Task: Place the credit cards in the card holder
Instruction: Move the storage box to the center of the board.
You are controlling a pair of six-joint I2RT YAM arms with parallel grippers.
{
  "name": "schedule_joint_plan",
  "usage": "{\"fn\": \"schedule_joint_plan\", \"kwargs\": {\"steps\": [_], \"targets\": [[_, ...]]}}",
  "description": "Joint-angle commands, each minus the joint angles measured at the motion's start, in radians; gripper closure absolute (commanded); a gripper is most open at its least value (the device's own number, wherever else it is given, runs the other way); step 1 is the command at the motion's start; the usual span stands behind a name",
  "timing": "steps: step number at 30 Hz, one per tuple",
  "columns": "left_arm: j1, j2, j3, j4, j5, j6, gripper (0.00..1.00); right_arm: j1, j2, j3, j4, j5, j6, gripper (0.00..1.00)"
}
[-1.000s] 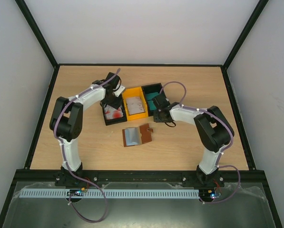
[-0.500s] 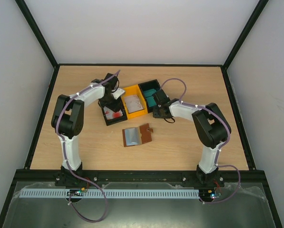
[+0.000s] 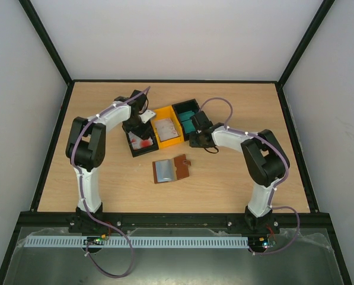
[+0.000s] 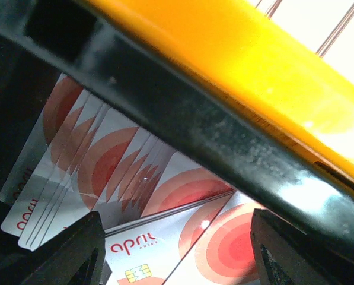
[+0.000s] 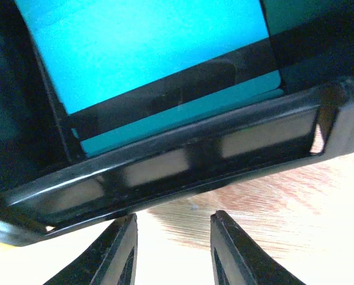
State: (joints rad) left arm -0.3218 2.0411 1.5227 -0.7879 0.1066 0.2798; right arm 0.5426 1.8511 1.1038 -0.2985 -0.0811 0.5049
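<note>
The brown card holder [image 3: 181, 167] lies open on the table with clear plastic sleeves [image 3: 163, 170] on its left half. White credit cards with red rings [image 4: 182, 190] lie fanned in a black bin [image 3: 142, 142]. My left gripper [image 4: 179, 255] hangs just over them, open, with nothing between its fingers [image 4: 85, 252]; from above, the left gripper [image 3: 138, 126] is at that bin's far side. Teal cards [image 5: 147, 47] fill another black bin [image 3: 188, 119]. My right gripper [image 5: 174, 249] stands open over bare table just outside that bin's near wall [image 5: 182, 160].
A yellow bin [image 3: 168, 129] holding grey cards stands between the two black bins, its wall [image 4: 236, 77] close to the left gripper. Black frame rails border the wooden table [image 3: 236, 178] on the left, right and far sides.
The left gripper has shifted slightly toward the near side of the red-card bin and its jaws have widened. The right gripper has edged closer to the teal-card bin.
</note>
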Motion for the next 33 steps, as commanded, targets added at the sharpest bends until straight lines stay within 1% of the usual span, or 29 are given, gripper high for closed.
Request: {"fn": "schedule_joint_plan", "kwargs": {"steps": [1,8,11,14,19,22,33], "targets": [[0.016,0.075,-0.007,-0.048,-0.011,-0.01,0.31,-0.003,-0.048,-0.015,0.024,-0.036,-0.001,0.67],[0.015,0.094,-0.016,-0.039,0.002,-0.004,0.29,0.014,-0.066,-0.056,0.069,-0.129,-0.002,0.66],[0.014,0.107,-0.019,-0.04,0.022,0.001,0.34,0.022,-0.045,-0.049,0.079,-0.125,0.009,0.67],[0.014,0.106,-0.035,-0.038,0.033,0.001,0.39,0.022,-0.023,-0.032,0.094,-0.087,0.014,0.67],[0.012,0.058,-0.099,-0.005,0.058,-0.02,0.4,0.021,0.021,0.021,0.108,-0.018,0.001,0.67],[0.004,0.021,-0.137,0.018,0.068,-0.037,0.41,0.023,0.052,0.054,0.116,-0.017,-0.002,0.67],[-0.009,-0.055,-0.192,0.026,0.112,-0.063,0.56,0.02,0.095,0.095,0.138,-0.07,-0.005,0.68]]}}
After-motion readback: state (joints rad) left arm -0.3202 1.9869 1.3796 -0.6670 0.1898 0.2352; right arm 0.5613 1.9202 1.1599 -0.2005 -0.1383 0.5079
